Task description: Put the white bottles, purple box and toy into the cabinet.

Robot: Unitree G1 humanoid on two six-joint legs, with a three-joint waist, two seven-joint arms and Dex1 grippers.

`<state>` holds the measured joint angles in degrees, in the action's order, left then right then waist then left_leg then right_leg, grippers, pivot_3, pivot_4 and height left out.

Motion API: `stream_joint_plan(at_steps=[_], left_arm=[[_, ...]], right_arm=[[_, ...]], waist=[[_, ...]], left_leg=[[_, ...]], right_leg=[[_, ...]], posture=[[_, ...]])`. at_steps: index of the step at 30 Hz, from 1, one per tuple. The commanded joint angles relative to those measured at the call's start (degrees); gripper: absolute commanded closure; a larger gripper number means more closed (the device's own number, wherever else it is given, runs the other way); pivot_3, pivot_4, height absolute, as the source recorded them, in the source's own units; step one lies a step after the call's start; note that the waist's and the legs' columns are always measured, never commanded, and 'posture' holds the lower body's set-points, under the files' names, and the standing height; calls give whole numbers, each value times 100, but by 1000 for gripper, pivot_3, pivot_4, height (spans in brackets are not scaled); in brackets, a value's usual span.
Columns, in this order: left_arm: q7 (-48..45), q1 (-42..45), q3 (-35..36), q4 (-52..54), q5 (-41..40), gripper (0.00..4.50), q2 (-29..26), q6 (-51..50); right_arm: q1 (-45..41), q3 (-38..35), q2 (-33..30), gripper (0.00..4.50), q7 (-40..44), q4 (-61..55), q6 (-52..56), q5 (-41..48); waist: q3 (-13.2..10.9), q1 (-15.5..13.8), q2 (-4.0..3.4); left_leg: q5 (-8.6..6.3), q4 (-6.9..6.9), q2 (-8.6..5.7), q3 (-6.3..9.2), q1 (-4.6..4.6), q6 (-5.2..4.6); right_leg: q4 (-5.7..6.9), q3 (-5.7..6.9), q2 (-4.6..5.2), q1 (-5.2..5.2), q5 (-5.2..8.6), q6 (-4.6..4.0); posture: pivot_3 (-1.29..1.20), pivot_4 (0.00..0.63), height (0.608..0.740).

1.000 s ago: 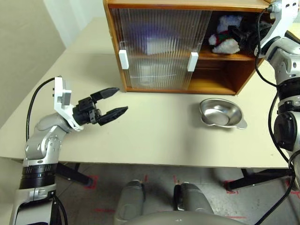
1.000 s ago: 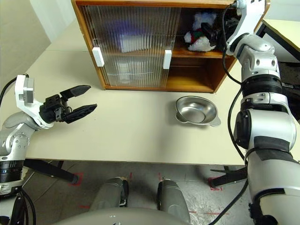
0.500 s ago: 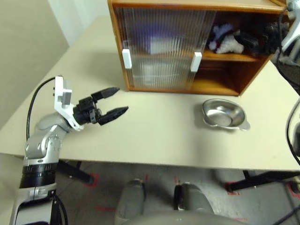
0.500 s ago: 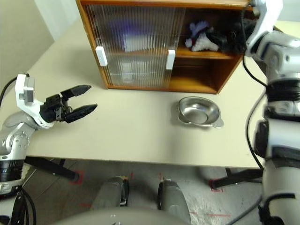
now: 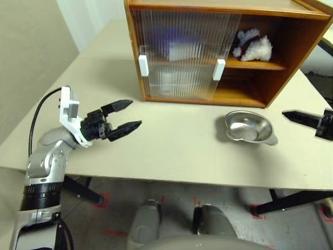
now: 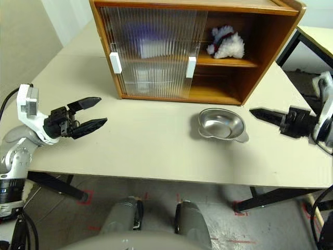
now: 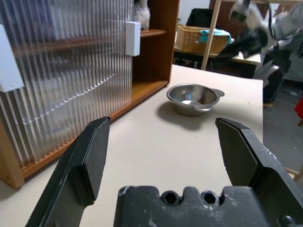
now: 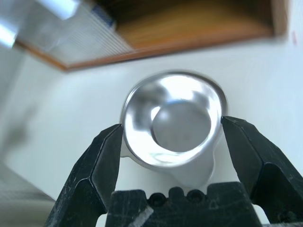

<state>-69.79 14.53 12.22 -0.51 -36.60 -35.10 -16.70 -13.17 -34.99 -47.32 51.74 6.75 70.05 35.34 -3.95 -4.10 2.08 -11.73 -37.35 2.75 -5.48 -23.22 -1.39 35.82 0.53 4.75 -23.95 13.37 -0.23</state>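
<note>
On the upper shelf at the right, open side of the cabinet (image 5: 270, 78), the toy (image 5: 252, 46) is sitting with its red-green scarf showing, well apart from both grippers. Behind the ribbed sliding doors (image 5: 182, 54), which are covering the left and middle of the cabinet, a blurred purple shape is showing on the upper level where the purple box (image 5: 174, 44) is lying, and a pale smear is showing on the lower level; whether that smear is the white bottles cannot be told through the ribbing. Two white handles (image 5: 143, 65) are standing on the door edges. Near the cabinet's right front, a shallow metal dish (image 5: 247, 127) is resting on the beige table (image 5: 171, 151). To the right of the dish and apart from it, the right gripper (image 6: 270, 115) is hovering over the table edge with its fingers spread wide and nothing between them, pointing left toward the dish. At the near left of the table, the left gripper (image 5: 125, 115) is hanging level with its black fingers (image 7: 90, 161) standing wide and empty, pointing right toward the cabinet front.
</note>
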Motion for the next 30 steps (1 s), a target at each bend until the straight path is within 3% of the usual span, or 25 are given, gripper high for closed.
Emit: stream_joint_plan(at_steps=[1,8,19,22,30], left_arm=[[-47,-3,-57,29,-28,0,-55,-64],[-20,-47,-39,-13,30,0,-62,-38],[26,-75,1,6,37,0,-139,-60],[28,-72,-1,-12,40,0,-166,-49],[26,-67,-13,-24,47,0,-185,-30]], right_arm=[[283,-659,326,51,-550,34,179,190],[364,-1281,1090,51,-1564,507,94,252],[446,-1114,1616,51,-1962,40,799,861],[411,-1181,1627,652,-2003,2,968,1066],[451,-1169,1608,3540,-2029,-62,966,1350]], waist=[[-9,-6,-10],[-25,7,2],[-34,14,0],[-37,20,-2],[-41,10,-7]], left_leg=[[0,-1,-2,2,0,0],[0,1,-4,7,-1,0],[0,12,3,11,-4,-1],[0,14,5,12,-3,0],[0,28,5,12,-5,0]], right_leg=[[1,-1,0,0,-1,2],[-6,3,-12,5,0,-1],[-17,-3,-10,4,3,-1],[-18,-3,-10,4,3,-1],[-35,-2,-8,4,3,-1]], posture=[[148,52,740],[152,53,740],[156,51,740],[156,54,740],[157,51,740]])
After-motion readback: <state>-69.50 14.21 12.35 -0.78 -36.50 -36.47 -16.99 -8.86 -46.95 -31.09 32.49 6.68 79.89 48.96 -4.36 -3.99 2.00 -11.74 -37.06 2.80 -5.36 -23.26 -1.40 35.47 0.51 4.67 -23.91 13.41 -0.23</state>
